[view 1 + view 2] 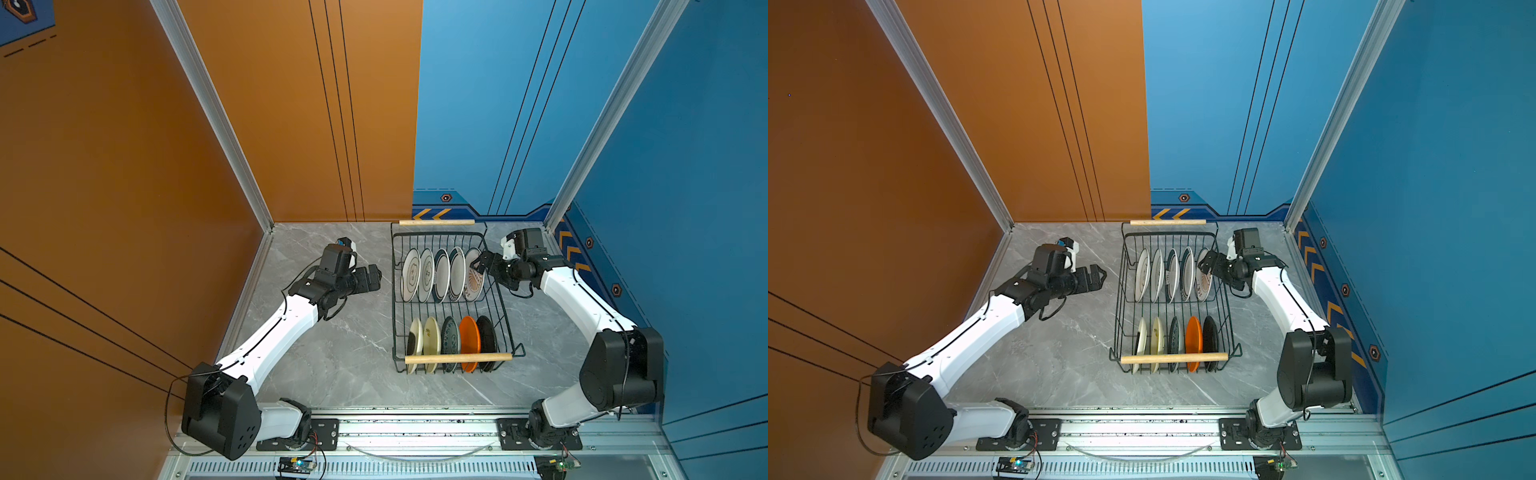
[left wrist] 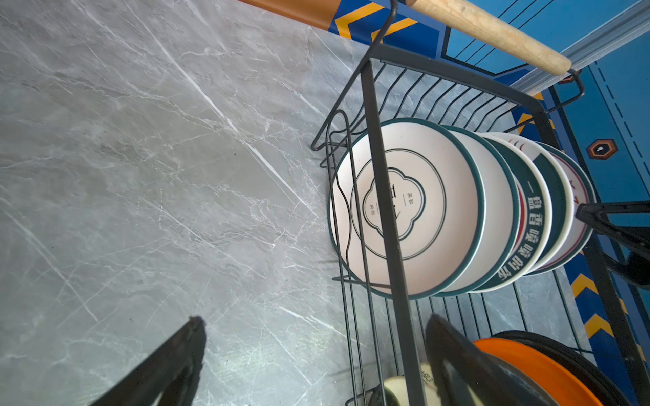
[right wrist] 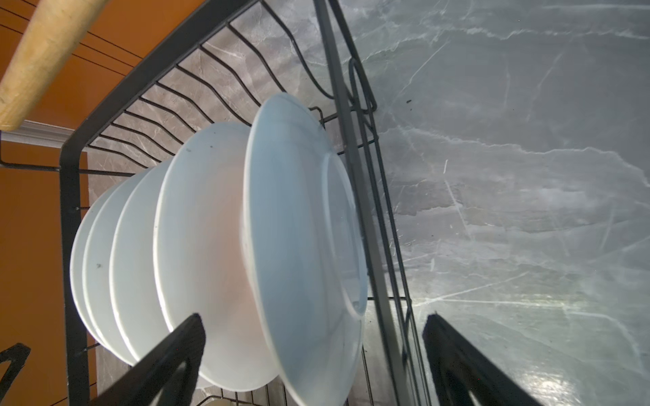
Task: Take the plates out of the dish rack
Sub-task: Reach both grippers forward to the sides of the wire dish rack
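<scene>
— Over the table, from above: where are the plates?
— All ten upright in the dish rack, two rows of five. Left gripper hangs beside it, spread wide, empty.
— Left wrist?
— Fingers apart over the table, rack alongside.
— Right wrist?
— Right gripper gaping, the end white plate and the rack's side wire between its fingers, nothing clamped.

top views: high, looking down — whole table | wrists: close, both facing dish rack
</scene>
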`<action>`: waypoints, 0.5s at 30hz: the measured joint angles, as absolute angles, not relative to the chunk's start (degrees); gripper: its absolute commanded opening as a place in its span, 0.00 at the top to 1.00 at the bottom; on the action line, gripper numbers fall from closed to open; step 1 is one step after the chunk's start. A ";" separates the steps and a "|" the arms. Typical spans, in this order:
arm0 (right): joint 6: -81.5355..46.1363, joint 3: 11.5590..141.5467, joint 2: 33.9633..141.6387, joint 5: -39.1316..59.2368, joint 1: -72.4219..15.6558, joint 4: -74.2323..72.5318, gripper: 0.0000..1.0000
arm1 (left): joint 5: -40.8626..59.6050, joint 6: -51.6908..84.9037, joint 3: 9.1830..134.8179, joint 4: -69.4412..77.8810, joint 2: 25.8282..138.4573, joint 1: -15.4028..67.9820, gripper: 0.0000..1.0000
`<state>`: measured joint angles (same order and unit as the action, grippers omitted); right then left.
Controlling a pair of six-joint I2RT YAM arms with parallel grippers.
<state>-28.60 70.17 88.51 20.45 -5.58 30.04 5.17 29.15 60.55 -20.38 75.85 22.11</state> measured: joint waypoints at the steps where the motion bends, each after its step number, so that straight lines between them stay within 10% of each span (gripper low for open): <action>1: -28.60 70.22 88.51 20.86 -5.58 30.06 0.04 | 5.45 29.43 60.55 -20.36 75.94 22.15 0.02; 15: -29.02 72.27 90.41 24.01 -6.57 30.48 0.03 | 8.91 32.49 60.03 -16.49 78.46 20.82 0.02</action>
